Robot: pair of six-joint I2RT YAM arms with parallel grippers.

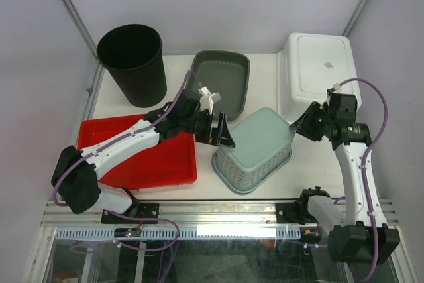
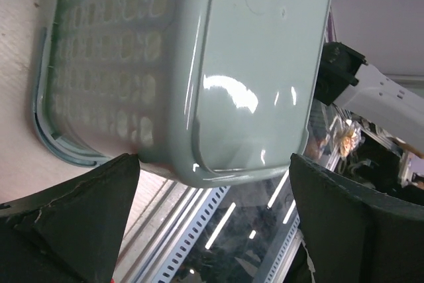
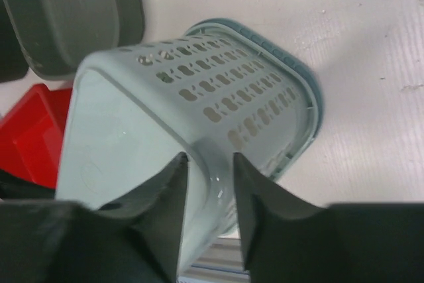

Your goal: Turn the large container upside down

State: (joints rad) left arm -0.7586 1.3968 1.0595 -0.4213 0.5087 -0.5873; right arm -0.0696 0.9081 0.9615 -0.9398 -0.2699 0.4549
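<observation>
- Pale surface (image 1: 265, 91), top view: basket (image 1: 255, 150) at centre between both arms, base up, rim down. Flip looks about done; next call is release and back off.
- Left wrist: left fingers (image 2: 66, 223) spread wide either side of the base, gripping nothing.
- Right wrist: right fingers (image 3: 165, 210) nearly together at a base corner; can't tell if pinching.

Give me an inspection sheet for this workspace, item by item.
Surface: white table, lightly textured.
Job's things: pale green basket sits rim-down, base up.
Clutter: black bin, grey-green tray, inverted white tub, red tray.
Grippers: left gripper open beside the basket; right gripper slightly open at its far corner.
Cables: purple cable along each arm.
Surroundings: pale walls, metal frame.
</observation>
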